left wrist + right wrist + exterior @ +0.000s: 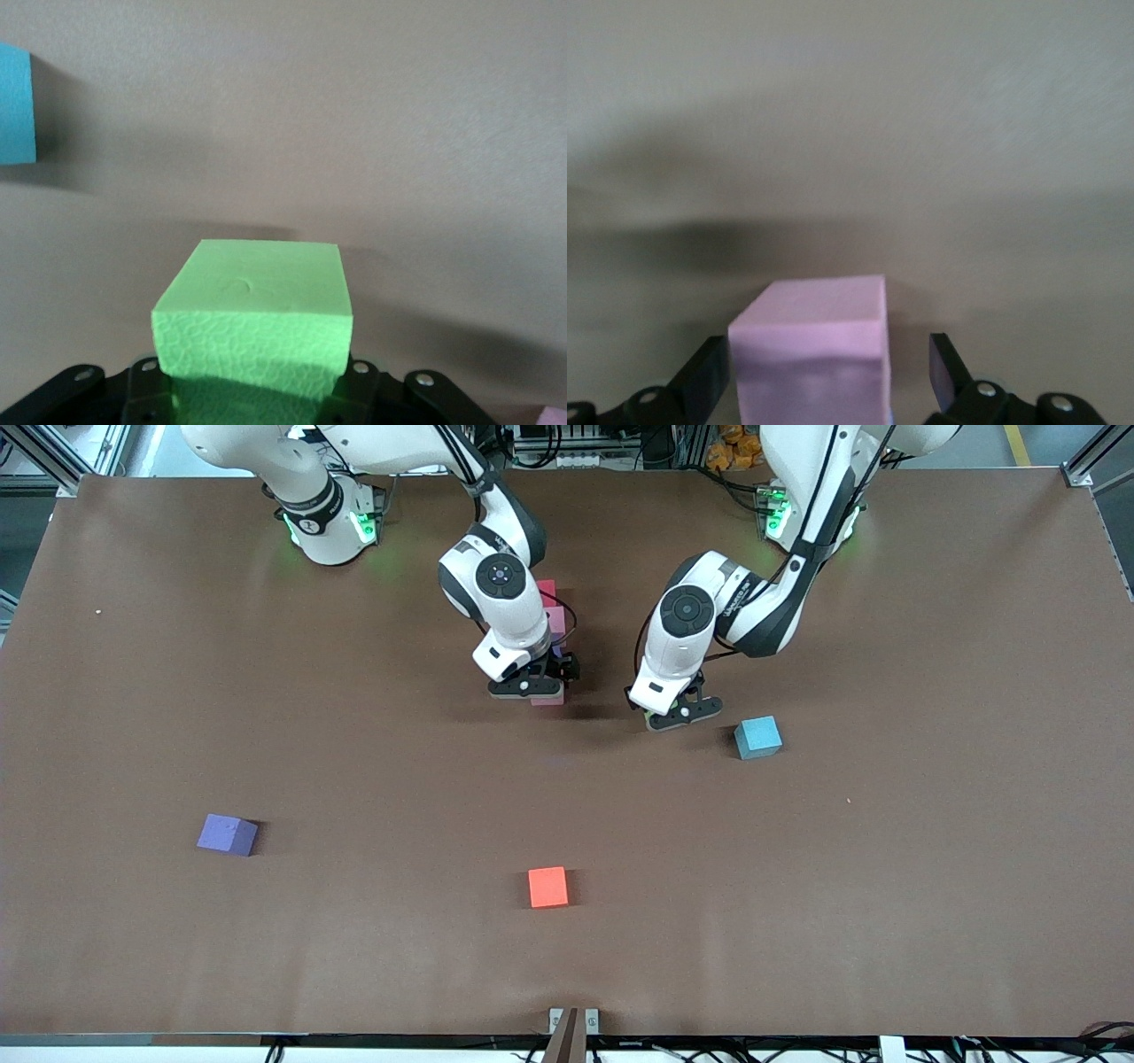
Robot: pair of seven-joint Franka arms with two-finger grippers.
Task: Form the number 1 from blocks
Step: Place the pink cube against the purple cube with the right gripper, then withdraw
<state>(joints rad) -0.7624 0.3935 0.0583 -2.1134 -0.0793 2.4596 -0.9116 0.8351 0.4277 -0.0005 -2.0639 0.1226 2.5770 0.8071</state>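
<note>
Lowest, mid-frame, sits the red block [548, 887]. Up centre, right gripper [530, 687] stands wide around a pink block [811, 350]; lift straight. Left gripper [676, 714] clamps the green block [255, 319].

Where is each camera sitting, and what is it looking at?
Front view: high across the table, facing both arms; the purple, orange-red and blue blocks lie loose.
Left wrist view: on the left arm, looking down past its tool, shut on a green block.
Right wrist view: on the right arm; tool open around a pink block.
Shared: blue block, front and left wrist views.
</note>
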